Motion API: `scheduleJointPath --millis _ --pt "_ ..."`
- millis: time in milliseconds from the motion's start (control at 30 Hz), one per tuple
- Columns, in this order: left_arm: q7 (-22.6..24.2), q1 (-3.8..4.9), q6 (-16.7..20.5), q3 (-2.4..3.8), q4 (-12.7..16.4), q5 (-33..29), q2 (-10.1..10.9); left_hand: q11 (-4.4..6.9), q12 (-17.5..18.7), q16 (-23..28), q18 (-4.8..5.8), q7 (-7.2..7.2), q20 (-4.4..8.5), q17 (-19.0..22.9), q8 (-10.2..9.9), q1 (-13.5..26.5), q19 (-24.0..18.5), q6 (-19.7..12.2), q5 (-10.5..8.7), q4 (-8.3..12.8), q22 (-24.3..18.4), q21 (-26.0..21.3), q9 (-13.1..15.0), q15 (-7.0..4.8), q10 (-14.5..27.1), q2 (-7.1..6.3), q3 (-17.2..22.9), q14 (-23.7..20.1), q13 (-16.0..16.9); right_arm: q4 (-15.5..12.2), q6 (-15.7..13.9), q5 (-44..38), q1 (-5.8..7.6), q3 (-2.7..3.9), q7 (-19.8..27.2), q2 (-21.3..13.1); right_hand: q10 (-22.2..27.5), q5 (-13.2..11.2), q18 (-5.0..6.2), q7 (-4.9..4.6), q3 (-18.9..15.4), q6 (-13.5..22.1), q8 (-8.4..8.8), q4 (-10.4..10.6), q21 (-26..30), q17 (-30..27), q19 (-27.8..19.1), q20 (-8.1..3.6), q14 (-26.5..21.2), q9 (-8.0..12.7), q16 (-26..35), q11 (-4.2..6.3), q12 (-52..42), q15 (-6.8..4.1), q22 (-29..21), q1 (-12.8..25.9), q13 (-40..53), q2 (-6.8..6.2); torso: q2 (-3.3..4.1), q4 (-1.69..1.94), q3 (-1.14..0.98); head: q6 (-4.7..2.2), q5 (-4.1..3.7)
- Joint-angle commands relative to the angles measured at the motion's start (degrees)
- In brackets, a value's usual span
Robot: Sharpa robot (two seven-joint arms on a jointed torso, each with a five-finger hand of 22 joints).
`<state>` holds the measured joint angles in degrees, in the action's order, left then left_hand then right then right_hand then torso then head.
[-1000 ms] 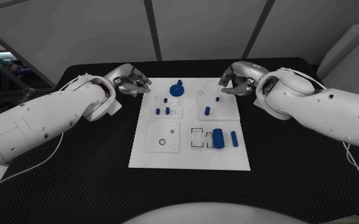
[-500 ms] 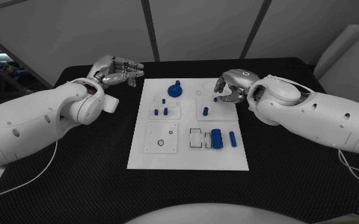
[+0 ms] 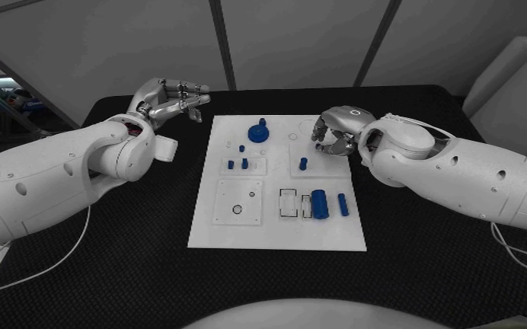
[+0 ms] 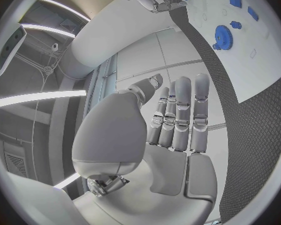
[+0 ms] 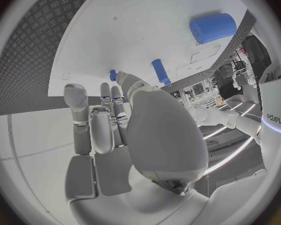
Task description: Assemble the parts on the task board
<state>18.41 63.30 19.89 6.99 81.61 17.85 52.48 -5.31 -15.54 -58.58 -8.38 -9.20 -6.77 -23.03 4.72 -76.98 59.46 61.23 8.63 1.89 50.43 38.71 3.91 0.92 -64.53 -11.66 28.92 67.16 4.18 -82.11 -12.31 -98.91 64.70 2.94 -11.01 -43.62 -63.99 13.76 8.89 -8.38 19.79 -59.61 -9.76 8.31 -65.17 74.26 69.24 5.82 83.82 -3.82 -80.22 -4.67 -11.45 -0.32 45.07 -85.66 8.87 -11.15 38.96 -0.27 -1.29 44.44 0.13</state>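
My right hand (image 3: 335, 132) hovers over the far right corner of the flat white task board (image 3: 275, 234), fingers curled toward a small blue peg (image 5: 113, 75) standing there; I cannot tell whether they grip it. My left hand (image 3: 170, 100) is lifted off the black tabletop (image 3: 121, 253), fingers straight and side by side, holding nothing, clear of the work. The blue gear (image 3: 259, 132), short blue pegs (image 3: 237, 164) and thick blue cylinder (image 3: 320, 203) sit on the board.

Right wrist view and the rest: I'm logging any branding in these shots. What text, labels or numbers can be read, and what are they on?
"edjey" or the like, cut off by the picture's rim: dark letters on a white machine in the background.
Task board: no legible text; only outlines and holes.
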Motion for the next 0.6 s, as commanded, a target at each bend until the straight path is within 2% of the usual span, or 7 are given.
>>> scheduleJointPath --millis 33,300,433,600 --pt "1.51 0.07 0.28 0.05 0.08 -1.87 -0.11 -0.01 -0.42 0.49 -2.12 -0.06 0.01 0.21 0.25 -0.08 -0.38 0.44 0.02 0.31 -0.15 -0.37 -0.04 -0.02 -0.21 0.52 0.00 -0.77 0.04 0.30 1.67 -0.81 0.00 0.00 -0.44 0.30 -0.53 -0.30 -0.74 0.07 0.64 -0.59 0.18 -0.11 -0.43 0.11 0.27 -0.06 3.14 -0.10 -0.31 0.07 0.39 0.17 0.16 -0.08 -0.20 0.30 0.01 0.02 -0.03 0.11 -0.07" --pt "1.26 0.07 0.11 0.04 -0.10 -1.94 -0.19 -0.03 -0.69 1.55 -2.12 -0.10 0.01 0.89 0.20 -0.24 -0.39 0.53 0.03 0.47 -0.37 -0.71 -0.07 -0.01 -0.08 0.78 0.00 -1.48 0.01 0.99 2.75 -0.96 -0.25 -0.02 -0.55 0.95 -1.29 -0.36 -0.77 0.15 1.61 -1.34 0.30 -0.55 -0.74 0.29 0.30 -0.11 3.16 -0.17 -0.48 0.19 0.51 0.09 0.52 0.04 -0.63 0.31 0.03 -0.01 0.00 0.27 0.00" --pt "1.16 0.07 0.10 0.04 -0.27 -2.13 -0.29 -0.05 -0.76 1.77 -2.12 -0.15 0.01 1.05 0.15 -0.25 -0.38 0.50 0.03 0.49 -0.41 -0.79 -0.08 -0.01 -0.03 0.86 0.00 -1.52 -0.01 1.21 3.07 -1.10 -0.40 -0.05 -0.51 1.24 -2.23 -0.32 -0.81 0.36 2.52 -2.30 0.20 -1.18 -1.09 0.43 0.40 -0.25 3.18 -0.28 -0.63 0.44 0.47 -0.10 0.97 -0.15 -0.90 0.59 0.02 -0.08 -0.04 0.28 0.15" --pt "1.10 0.07 0.01 0.04 -0.39 -2.20 -0.43 -0.06 -0.78 1.83 -2.11 -0.16 0.01 1.10 0.13 -0.23 -0.38 0.48 0.02 0.49 -0.43 -0.81 -0.09 0.00 -0.01 0.86 -0.03 -1.53 -0.01 1.46 3.57 -1.49 -0.52 -0.08 -0.63 1.47 -3.77 -0.38 -0.96 0.67 3.62 -3.73 -0.07 -2.37 -1.87 0.80 0.77 -0.54 3.26 -0.44 -0.92 0.85 0.29 -0.45 2.04 -0.64 -1.05 1.18 0.00 -0.05 0.02 0.38 0.05"
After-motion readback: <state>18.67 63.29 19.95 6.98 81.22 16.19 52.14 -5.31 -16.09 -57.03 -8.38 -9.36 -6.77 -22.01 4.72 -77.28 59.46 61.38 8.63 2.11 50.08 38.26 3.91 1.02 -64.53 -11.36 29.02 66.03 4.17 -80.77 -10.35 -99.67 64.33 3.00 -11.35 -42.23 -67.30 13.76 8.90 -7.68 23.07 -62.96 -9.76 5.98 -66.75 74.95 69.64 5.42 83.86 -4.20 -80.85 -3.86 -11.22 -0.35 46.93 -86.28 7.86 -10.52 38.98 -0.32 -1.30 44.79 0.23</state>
